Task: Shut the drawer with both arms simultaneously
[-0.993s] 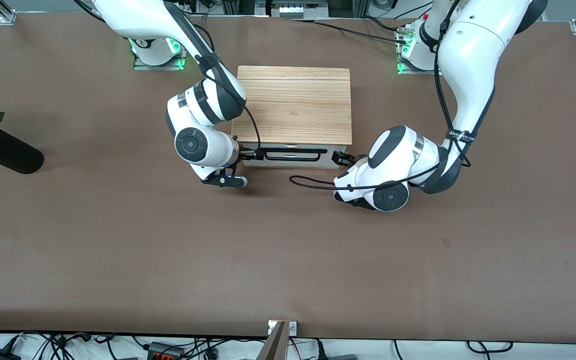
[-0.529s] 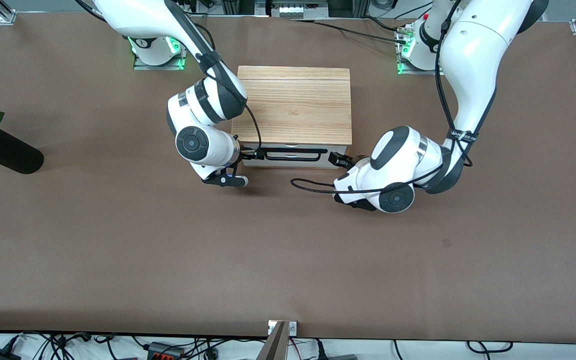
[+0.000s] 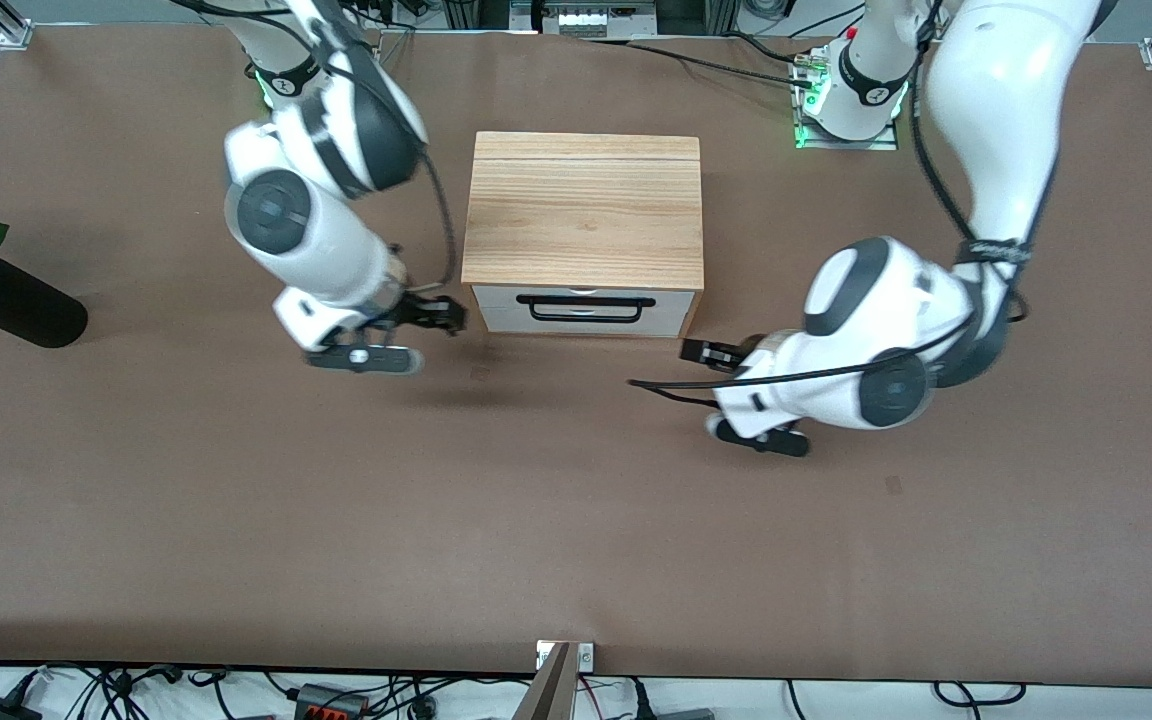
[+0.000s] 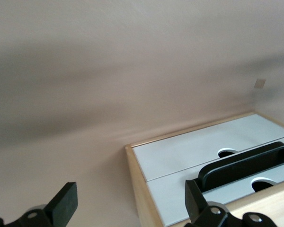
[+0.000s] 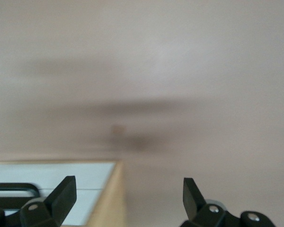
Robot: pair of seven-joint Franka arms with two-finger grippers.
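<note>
The drawer [image 3: 584,308] sits flush, apparently closed, so the left gripper [image 3: 704,351] and right gripper [image 3: 446,315] hang beside it, fingers apart, empty.

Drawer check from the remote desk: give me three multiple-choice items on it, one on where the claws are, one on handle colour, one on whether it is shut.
1. Where is the left claw?
A. Clamped on the handle
B. Off the drawer, over the table by the cabinet corner at the left arm's end
C. Resting on the cabinet top

2. What colour is the drawer's bar handle?
A. Black
B. Silver
C. Red

3. What state is the drawer in?
A. Pulled halfway out
B. Lifted out of the cabinet
C. Pushed in, its white front level with the casing

Answers:
1 B: the front view shows bare table between the claw and the white front; the right claw likewise hangs clear at the right arm's end.
2 A: the bar shows dark against the white panel.
3 C: no tray inside shows.
</note>
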